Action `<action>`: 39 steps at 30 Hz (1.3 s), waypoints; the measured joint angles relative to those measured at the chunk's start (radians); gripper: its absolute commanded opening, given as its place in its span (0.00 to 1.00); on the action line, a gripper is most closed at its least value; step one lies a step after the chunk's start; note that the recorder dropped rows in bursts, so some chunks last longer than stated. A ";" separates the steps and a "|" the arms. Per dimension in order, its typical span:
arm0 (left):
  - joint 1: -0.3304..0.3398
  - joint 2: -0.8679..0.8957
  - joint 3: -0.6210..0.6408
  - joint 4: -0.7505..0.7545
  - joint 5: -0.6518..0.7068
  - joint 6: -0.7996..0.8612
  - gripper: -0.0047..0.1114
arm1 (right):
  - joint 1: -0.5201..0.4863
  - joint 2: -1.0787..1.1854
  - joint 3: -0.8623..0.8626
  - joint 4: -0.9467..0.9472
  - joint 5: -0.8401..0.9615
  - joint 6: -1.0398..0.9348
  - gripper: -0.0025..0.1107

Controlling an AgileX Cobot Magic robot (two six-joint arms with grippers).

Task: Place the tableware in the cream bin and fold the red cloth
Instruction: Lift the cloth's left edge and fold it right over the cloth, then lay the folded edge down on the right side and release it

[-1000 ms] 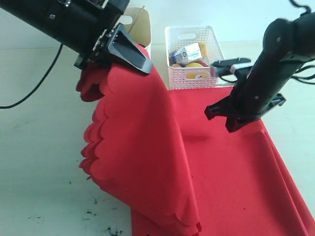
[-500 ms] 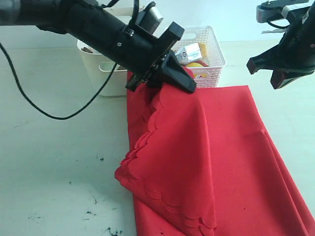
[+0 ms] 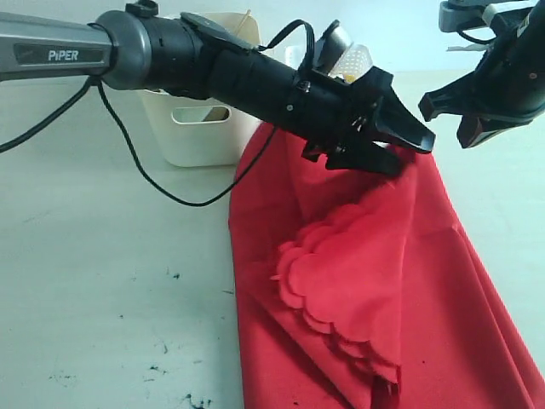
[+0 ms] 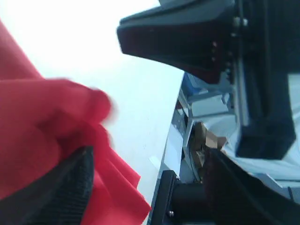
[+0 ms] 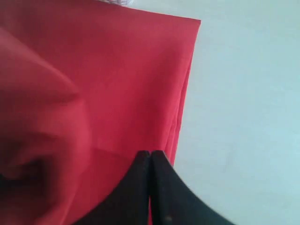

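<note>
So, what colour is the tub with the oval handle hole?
The tub is cream; the exterior view shows it best.

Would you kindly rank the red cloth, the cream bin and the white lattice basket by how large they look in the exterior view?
1. red cloth: by far the largest.
2. cream bin: partly behind the left arm.
3. white lattice basket: only a corner shows past the arm, so its rank against the bin is unsure.
</note>
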 measured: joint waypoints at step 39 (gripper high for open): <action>0.071 0.102 -0.056 0.485 -0.002 -0.211 0.45 | -0.003 -0.065 -0.002 0.055 0.000 -0.035 0.02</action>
